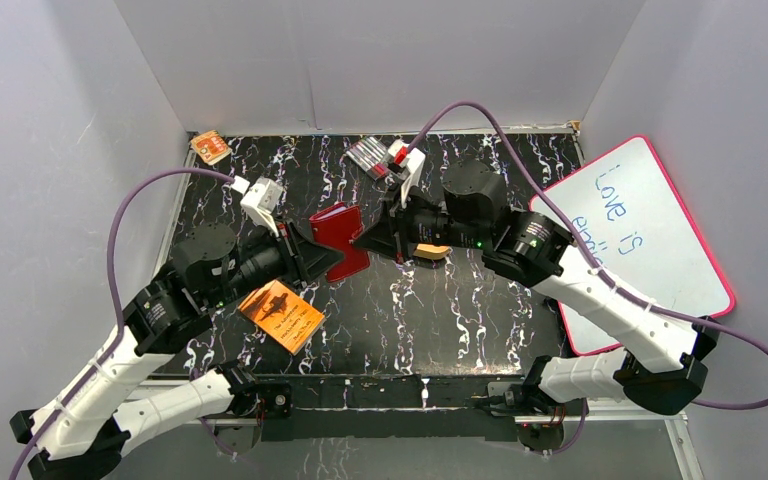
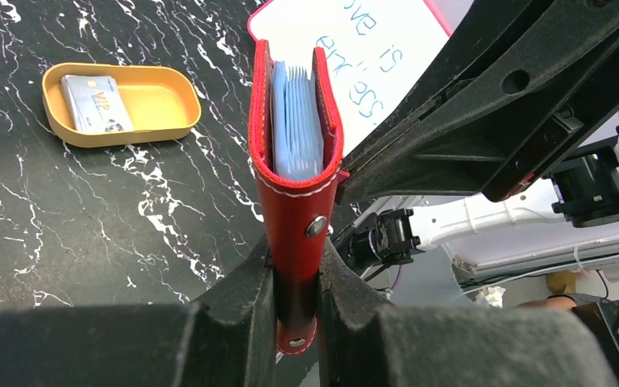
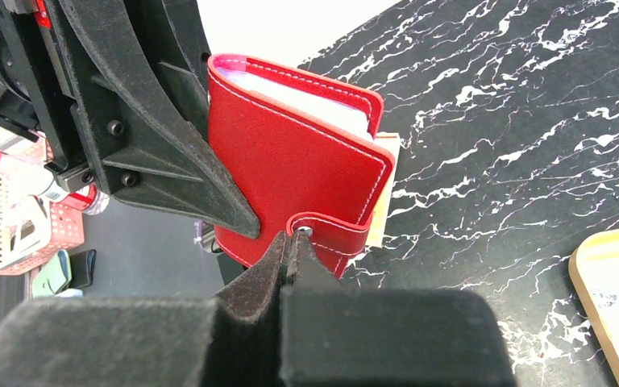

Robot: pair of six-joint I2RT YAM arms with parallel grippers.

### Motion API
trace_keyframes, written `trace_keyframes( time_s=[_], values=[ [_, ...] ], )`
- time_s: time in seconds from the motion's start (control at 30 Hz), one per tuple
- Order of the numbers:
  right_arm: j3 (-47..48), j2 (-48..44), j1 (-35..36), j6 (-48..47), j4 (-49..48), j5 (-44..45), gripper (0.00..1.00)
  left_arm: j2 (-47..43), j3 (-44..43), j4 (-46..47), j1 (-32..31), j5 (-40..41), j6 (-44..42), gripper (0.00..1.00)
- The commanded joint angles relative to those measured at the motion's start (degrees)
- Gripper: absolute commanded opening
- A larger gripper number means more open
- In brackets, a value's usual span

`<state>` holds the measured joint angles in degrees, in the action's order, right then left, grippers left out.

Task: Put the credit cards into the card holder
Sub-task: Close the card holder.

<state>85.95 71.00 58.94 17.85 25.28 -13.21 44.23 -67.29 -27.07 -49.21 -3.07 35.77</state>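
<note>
Card holder [image 1: 342,238], red and folded nearly closed around its bluish-clear pockets, is held up between the two grippers over the middle of the black marbled table [image 1: 460,310]. Nearest, to the left, an orange booklet [image 1: 282,315] lies flat. The left gripper [image 2: 297,278] is clamped on the card holder's cover at the spine. The right gripper [image 3: 290,246] is clenched, its tips touching the snap tab. Just right of the holder, the credit cards [image 2: 95,103] lie in an orange-tan oval tin [image 2: 121,139]. A pink-edged whiteboard [image 1: 650,240] lies at the far right
</note>
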Motion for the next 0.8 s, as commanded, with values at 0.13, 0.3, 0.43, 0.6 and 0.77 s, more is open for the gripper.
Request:
trace_keyframes(
  time_s=[0.13,0.3,0.43,0.6,0.77],
  values=[
    [2.0,1.9,0.7,0.8,-1.1,-1.1,0.0,0.4,-3.1,7.2,-0.3,-6.5,0.7,0.0],
    [1.8,2.2,0.7,1.4,-1.4,-1.0,0.0,0.7,-3.4,7.7,-0.3,-8.6,1.2,0.0],
    [1.6,2.5,0.8,1.9,-2.0,-1.3,0.0,1.5,-3.4,8.2,-0.3,-10.5,1.5,0.0],
    [1.5,3.0,0.9,2.3,-2.2,-1.3,0.0,2.2,-3.1,9.7,-0.3,-13.8,2.1,0.0],
    [1.2,3.6,0.9,2.8,-2.1,-1.4,0.0,2.6,-3.4,11.7,-0.3,-16.8,2.6,0.0]
  ],
)
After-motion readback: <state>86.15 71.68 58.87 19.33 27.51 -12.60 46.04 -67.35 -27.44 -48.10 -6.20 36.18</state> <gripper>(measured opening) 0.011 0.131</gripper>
